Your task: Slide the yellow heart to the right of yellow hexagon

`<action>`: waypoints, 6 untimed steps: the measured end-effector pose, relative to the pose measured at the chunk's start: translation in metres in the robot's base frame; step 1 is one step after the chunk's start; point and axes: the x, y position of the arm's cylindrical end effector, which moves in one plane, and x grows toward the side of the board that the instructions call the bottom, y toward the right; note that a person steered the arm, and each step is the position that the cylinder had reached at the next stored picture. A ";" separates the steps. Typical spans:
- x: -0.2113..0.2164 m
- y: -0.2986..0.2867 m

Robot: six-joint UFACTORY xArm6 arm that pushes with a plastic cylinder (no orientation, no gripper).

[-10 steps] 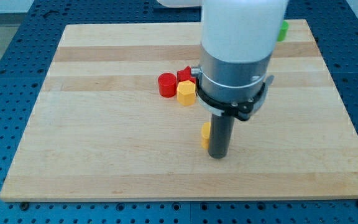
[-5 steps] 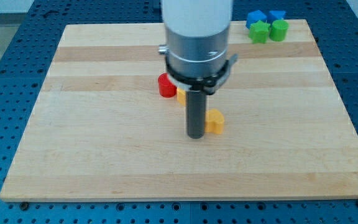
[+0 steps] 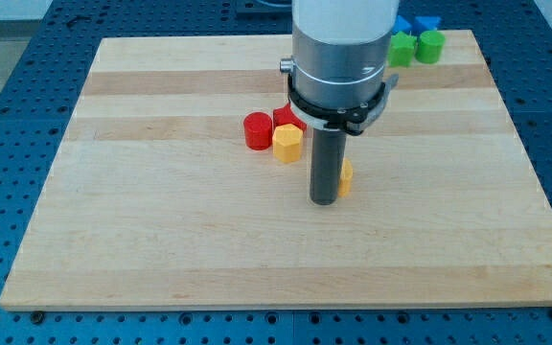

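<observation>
The yellow hexagon sits near the board's middle, touching a red cylinder on its left and a red block behind it. The yellow heart lies to the lower right of the hexagon, mostly hidden behind my rod. My tip rests on the board just left of the heart, touching or nearly touching it, and below and to the right of the hexagon.
At the view's top right stand two green blocks and two blue blocks, partly hidden by the arm. The wooden board lies on a blue perforated table.
My tip went from right of the heart round to its left, then moved right and slightly up. The heart has slid to the right and a little toward the view's top.
</observation>
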 end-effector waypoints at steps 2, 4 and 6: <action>-0.003 0.057; -0.030 0.030; -0.034 0.019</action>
